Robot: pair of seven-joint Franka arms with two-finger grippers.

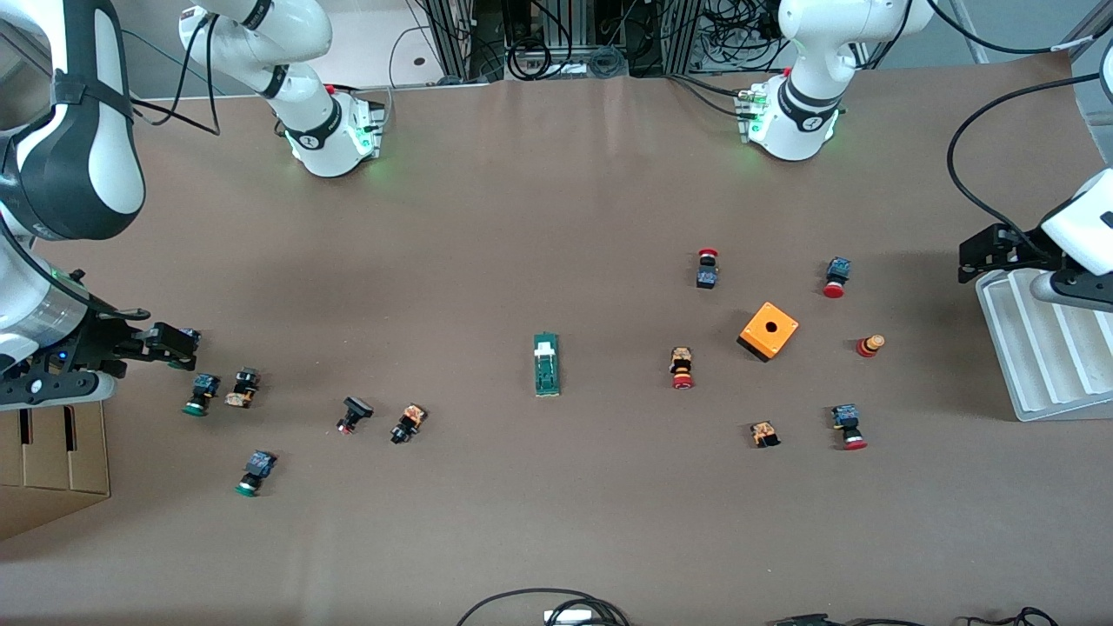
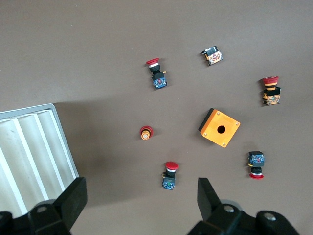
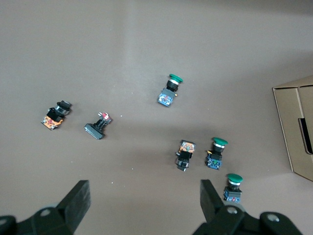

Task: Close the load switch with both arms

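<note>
Green switch (image 1: 546,364) lies mid-desk (untouched), nearer the right arm's end than the orange box (image 1: 768,330), while both tools, left (image 2: 142,196) and right (image 3: 145,198), hover spread apart.

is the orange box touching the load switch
Apart. The front view shows bare table and a red-capped push button between the orange box and the load switch.

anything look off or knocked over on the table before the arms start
Nothing looks damaged or spilled. The load switch lies flat mid-table, untouched. The push buttons lie scattered on their sides, and the orange box sits skewed. The left gripper and right gripper hang open at the table's ends.
</note>
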